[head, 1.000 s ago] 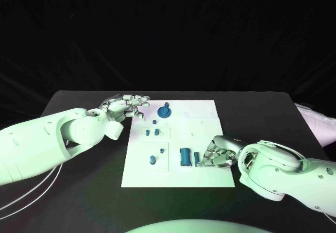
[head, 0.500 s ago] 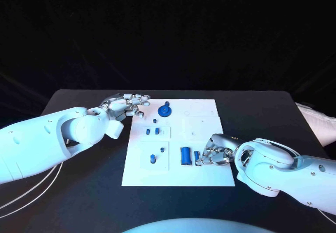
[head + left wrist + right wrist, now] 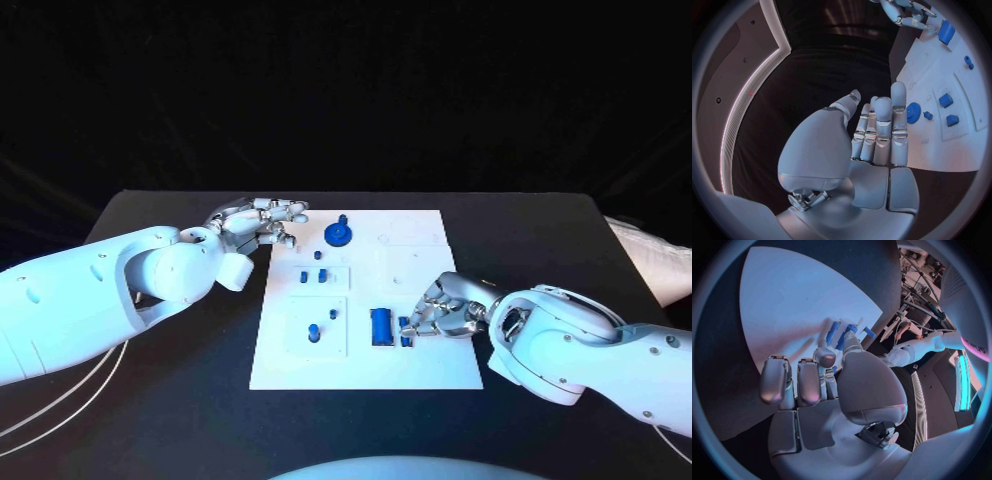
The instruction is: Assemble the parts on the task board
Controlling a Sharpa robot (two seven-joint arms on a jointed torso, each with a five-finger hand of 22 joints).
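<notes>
Right hand touches blue part on task board

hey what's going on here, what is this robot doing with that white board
A two-armed robot is assembling small blue parts on a white task board lying on a black table. Its right hand is at the board's right side, fingers at a small blue piece beside the larger blue block; whether it grips the piece is unclear. The left hand hovers open at the board's far left corner, near the round blue gear. Other blue pieces sit in the board's recesses.
</notes>
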